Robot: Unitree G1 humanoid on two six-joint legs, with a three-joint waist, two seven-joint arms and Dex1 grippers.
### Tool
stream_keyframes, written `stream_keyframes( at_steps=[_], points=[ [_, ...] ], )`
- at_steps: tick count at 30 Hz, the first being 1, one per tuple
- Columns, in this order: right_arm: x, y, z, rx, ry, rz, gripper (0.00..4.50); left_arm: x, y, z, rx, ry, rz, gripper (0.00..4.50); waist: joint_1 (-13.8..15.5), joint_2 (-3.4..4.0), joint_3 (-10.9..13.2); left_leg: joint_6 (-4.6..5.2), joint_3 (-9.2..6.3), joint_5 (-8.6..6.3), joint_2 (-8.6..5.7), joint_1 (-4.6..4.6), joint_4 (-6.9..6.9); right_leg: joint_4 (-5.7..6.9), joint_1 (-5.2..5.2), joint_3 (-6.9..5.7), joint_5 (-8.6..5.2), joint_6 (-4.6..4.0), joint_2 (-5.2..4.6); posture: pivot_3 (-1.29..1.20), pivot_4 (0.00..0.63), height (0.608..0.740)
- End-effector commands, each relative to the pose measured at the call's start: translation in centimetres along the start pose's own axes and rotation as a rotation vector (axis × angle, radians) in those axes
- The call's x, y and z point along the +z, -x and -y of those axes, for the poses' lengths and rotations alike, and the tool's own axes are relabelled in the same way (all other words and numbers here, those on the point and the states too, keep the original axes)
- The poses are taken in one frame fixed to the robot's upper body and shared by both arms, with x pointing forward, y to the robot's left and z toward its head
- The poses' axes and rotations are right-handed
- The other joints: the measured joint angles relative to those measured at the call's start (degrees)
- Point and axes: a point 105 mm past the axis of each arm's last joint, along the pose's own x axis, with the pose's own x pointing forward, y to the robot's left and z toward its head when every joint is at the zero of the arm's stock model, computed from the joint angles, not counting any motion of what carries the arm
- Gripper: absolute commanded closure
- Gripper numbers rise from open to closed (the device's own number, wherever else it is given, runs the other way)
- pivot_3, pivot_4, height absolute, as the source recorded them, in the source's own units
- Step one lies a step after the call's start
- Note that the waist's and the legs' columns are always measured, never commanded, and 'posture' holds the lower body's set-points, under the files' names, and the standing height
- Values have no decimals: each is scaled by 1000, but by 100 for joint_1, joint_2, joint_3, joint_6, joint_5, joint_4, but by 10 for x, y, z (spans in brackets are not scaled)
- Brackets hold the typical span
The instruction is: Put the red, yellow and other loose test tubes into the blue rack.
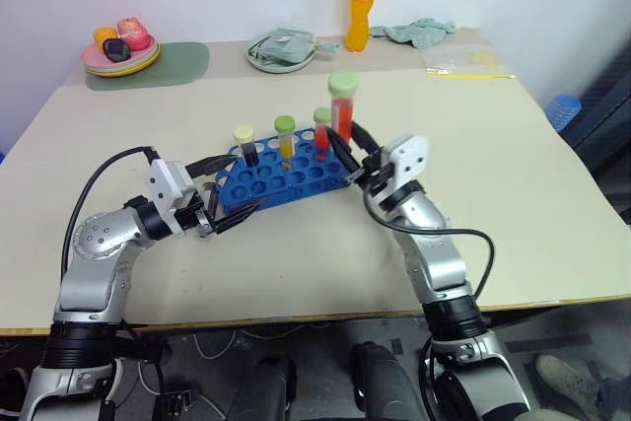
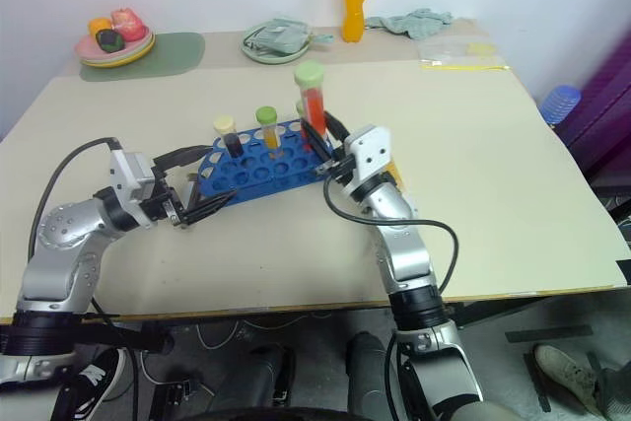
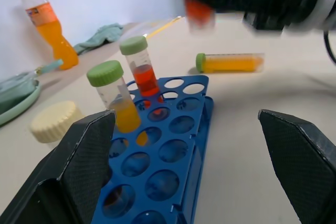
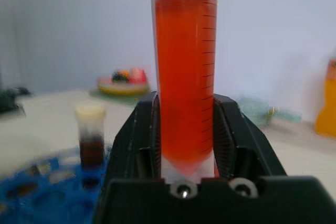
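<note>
The beige table (image 1: 513, 184) takes up most of the head view, and the blue rack (image 1: 281, 182) lies at its centre, long axis running from lower left to upper right. Three capped tubes stand in the rack's holes: a dark one with a cream cap (image 1: 245, 144), a yellow one with a green cap (image 1: 286, 137) and a red one with a green cap (image 1: 321, 131). The right gripper (image 1: 347, 150) sits at the rack's right end, clamped on a red tube (image 1: 341, 105) held upright, cap on top, its base just above and beside the right-hand holes; it is the nearer arm for the drop. The left gripper (image 1: 229, 189) stands with its jaws spread wide and empty, bracketing the rack's left end. Another yellow tube (image 3: 231, 62) lies on its side on the table to the right of the rack.
</note>
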Motion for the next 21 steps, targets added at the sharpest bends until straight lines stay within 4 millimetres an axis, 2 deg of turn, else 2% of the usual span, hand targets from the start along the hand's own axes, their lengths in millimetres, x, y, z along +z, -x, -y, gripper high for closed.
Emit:
stream_keyframes(
  at_steps=[1, 3, 10, 13, 17, 21],
  points=[
    [4, -13, -1, 7, 59, 34, 3649, 9, 3, -1, 6, -37, 10, 0, -1, 0, 0, 0, 0, 0, 0, 0, 0, 0, 0, 1, 0, 0, 0, 0, 150, 740],
    [-5, -16, -1, -10, 36, 6, 3649, 10, 5, 1, 7, -34, 9, 0, -13, 0, 0, 0, 0, 0, 0, 0, 0, 0, 0, 3, 0, 0, 0, 0, 150, 740],
    [-19, -20, 9, -68, 1, -33, 3649, 9, 9, 5, 19, -33, -5, 0, -6, 0, 0, 0, 0, 0, 2, 0, -1, 0, -1, 7, 0, -1, 3, 0, 150, 740],
    [-26, -19, 6, -67, -4, -53, 3649, 8, 11, 5, 22, -34, -14, 0, -6, 0, 0, 0, 0, 0, 2, 0, -1, 0, -1, 7, 0, -1, 3, 0, 150, 740],
    [-31, -19, 2, -68, -16, -65, 3649, 11, 9, 5, 18, -39, -12, 0, -6, 0, 0, 2, 0, -1, 2, 0, -1, 0, -1, 8, 0, -1, 4, 0, 150, 740],
    [-33, -19, 6, -90, -2, -70, 3649, 16, 4, 7, 11, -46, -6, 0, -7, 0, 0, 1, 0, -1, 2, 1, -1, 1, -1, 8, 0, -1, 4, 0, 150, 740]
  ],
)
